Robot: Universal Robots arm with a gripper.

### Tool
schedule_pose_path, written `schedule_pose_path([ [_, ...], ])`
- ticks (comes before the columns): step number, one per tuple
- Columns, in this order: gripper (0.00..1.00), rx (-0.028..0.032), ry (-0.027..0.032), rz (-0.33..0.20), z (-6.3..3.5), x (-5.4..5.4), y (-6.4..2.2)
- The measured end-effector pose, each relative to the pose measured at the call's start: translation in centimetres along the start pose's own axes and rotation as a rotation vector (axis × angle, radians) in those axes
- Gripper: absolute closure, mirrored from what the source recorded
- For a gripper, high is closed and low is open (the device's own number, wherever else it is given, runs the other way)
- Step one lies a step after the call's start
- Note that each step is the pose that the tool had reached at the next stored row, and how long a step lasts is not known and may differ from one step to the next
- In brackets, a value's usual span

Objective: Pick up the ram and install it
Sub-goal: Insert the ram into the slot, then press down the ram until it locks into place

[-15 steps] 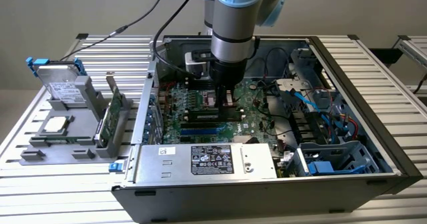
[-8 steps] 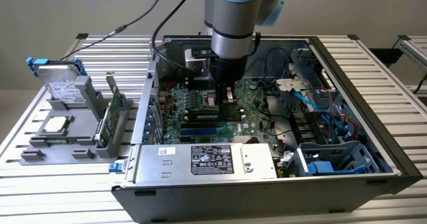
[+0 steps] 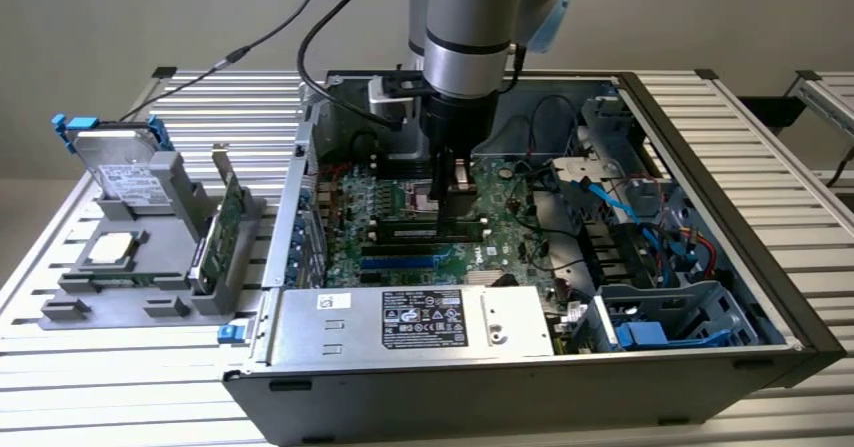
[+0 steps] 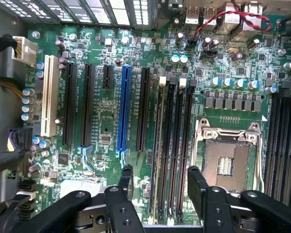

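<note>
My gripper (image 4: 160, 171) hangs open inside the computer case, just above the motherboard (image 4: 106, 131). Its two black fingers (image 4: 196, 182) straddle the row of long black memory slots (image 4: 177, 145) beside the empty processor socket (image 4: 225, 160). A thin strip (image 4: 158, 145) stands in the slot nearest the fingers' middle and may be the ram seen edge-on; I cannot tell for sure. Nothing is held between the fingers. In the exterior view the gripper (image 3: 454, 195) points straight down at the black slots (image 3: 427, 231) in the middle of the board.
A grey holder (image 3: 120, 297) outside the case on the exterior view's left carries a tall green card (image 3: 235, 217), a hard drive (image 3: 127, 172) and a square silver chip (image 3: 114, 248). The power supply (image 3: 414, 322), drive cage (image 3: 667, 317) and loose cables (image 3: 601, 197) crowd the case.
</note>
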State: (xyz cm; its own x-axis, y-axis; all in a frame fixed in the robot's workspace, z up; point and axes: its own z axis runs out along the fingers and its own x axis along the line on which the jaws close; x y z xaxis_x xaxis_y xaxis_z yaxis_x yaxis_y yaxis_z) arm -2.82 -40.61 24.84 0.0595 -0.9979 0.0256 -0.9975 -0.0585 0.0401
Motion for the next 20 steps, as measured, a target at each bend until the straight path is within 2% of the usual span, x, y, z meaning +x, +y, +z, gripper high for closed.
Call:
schedule_pose_path([
  [1, 0.45, 0.0, 0.0, 0.0, -0.08, 0.0, 0.0],
  [2, 0.51, 0.0001, -0.0002, 0.0, -0.11, 0.0, 0.0],
  [3, 0.51, 0.0002, -0.0004, 0.0, -0.11, 0.0, 0.0],
  [6, 0.7, 0.0, 0.0, 0.0, -0.12, 0.0, 0.0],
  [7, 0.7, 0.0, 0.0, 0.0, -0.12, 0.0, 0.0],
  [10, 0.87, 0.0, 0.0, 0.0, -0.12, 0.0, 0.0],
  [11, 0.9, 0.0, -0.0001, 0.0, -0.12, 0.0, 0.0],
  [20, 0.9, 0.0, -0.0001, 0.0, -0.12, 0.0, 0.0],
])
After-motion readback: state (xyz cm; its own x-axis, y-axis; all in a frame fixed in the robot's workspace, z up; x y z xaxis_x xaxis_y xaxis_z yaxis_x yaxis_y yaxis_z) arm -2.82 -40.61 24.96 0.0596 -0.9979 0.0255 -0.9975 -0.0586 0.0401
